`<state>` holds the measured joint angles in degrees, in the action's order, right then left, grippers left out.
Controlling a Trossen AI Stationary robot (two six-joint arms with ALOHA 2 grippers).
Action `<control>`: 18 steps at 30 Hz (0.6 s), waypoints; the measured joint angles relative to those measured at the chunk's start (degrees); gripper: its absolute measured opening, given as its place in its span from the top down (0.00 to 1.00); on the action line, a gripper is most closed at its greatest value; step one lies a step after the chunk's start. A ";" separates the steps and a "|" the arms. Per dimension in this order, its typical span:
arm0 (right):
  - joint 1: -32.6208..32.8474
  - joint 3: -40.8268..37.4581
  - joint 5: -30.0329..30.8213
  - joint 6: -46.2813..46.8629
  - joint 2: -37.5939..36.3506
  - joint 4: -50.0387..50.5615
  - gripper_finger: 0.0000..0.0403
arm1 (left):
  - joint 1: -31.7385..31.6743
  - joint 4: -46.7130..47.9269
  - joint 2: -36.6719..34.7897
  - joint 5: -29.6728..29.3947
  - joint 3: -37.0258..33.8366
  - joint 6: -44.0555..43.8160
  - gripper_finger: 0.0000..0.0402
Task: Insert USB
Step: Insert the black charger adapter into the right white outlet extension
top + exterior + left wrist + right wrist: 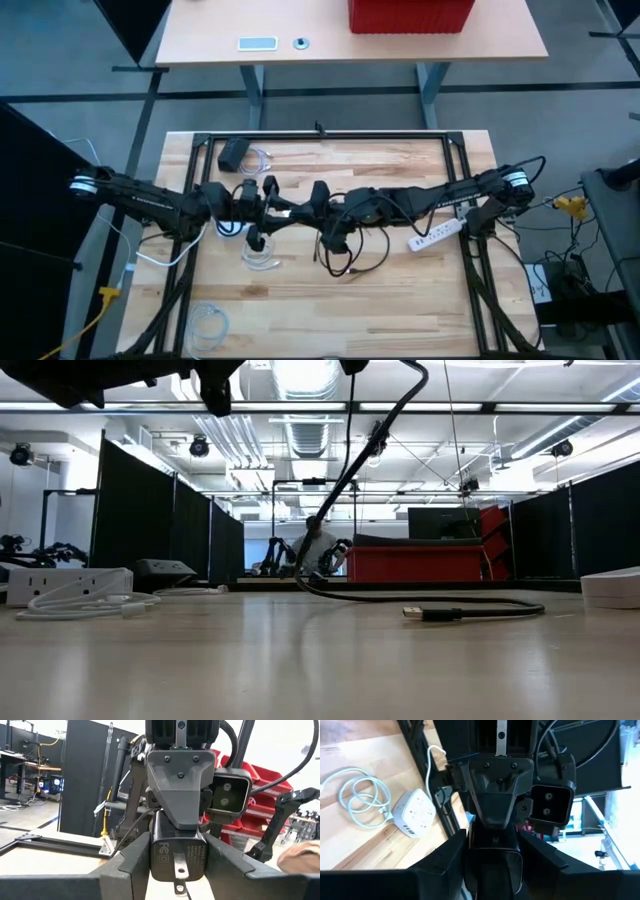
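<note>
Black power adapter (178, 857) sits pinched between both grippers, left gripper (272, 208) and right gripper (312, 207), meeting above the wooden table (400, 300).

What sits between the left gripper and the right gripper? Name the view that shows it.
A black power adapter, held in the left gripper's jaws, with the right gripper directly behind it. The left wrist view shows this.

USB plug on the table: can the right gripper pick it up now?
Probably not yet: right gripper and left gripper both seem shut on the black adapter; the USB plug lies free.
</note>
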<state>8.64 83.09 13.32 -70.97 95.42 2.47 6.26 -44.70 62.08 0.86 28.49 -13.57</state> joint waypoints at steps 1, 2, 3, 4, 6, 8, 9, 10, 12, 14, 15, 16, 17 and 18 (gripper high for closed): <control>0.00 0.02 0.50 0.88 -0.03 0.31 0.65 | -0.01 0.20 0.00 -0.02 0.00 0.12 0.63; 0.00 0.06 1.09 1.38 -0.14 1.16 0.65 | -0.02 0.61 0.00 -0.16 0.00 0.30 0.63; 0.00 0.07 1.57 2.00 -0.32 2.55 0.65 | -0.02 1.41 0.02 -0.42 0.00 0.45 0.63; 0.01 0.07 2.23 2.85 -0.57 4.08 0.65 | -0.04 2.30 0.13 -0.81 0.02 0.47 0.63; 0.02 0.07 3.66 6.66 -1.48 8.51 0.65 | -0.04 4.48 0.18 -1.68 -0.06 1.14 0.57; -0.01 1.08 5.69 12.06 -3.41 15.91 0.65 | 0.13 5.56 0.02 -2.63 -0.12 1.39 0.47; -0.20 2.25 5.99 15.12 -3.90 19.25 0.65 | 0.11 6.25 -0.14 -3.05 -0.11 1.42 0.42; -0.44 3.31 6.65 18.10 -4.37 22.28 0.65 | 0.05 6.68 -0.22 -3.09 -0.11 1.41 0.38; -0.70 5.37 6.47 25.06 -4.91 30.36 0.65 | -0.07 7.22 -0.20 -3.64 -0.11 1.45 0.30; -0.76 7.55 5.73 32.49 -5.07 37.99 0.65 | -0.09 7.31 -0.31 -4.21 -0.11 1.98 0.24; -0.88 8.61 5.41 36.28 -5.34 41.98 0.65 | -0.07 7.27 -0.37 -4.24 -0.11 2.25 0.22; -1.02 9.44 5.09 40.69 -5.53 46.35 0.65 | -0.07 7.27 -0.37 -4.28 -0.11 2.56 0.20; -1.27 10.22 4.79 45.54 -5.70 50.60 0.65 | -0.07 7.27 -0.35 -4.28 -0.11 2.66 0.19; -1.54 10.83 4.49 50.90 -5.75 54.79 0.65 | -0.07 7.42 -0.32 -4.37 -0.11 2.83 0.18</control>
<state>7.10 93.92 17.82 -20.07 89.67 57.26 6.20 -37.28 61.77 -3.50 28.38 -10.75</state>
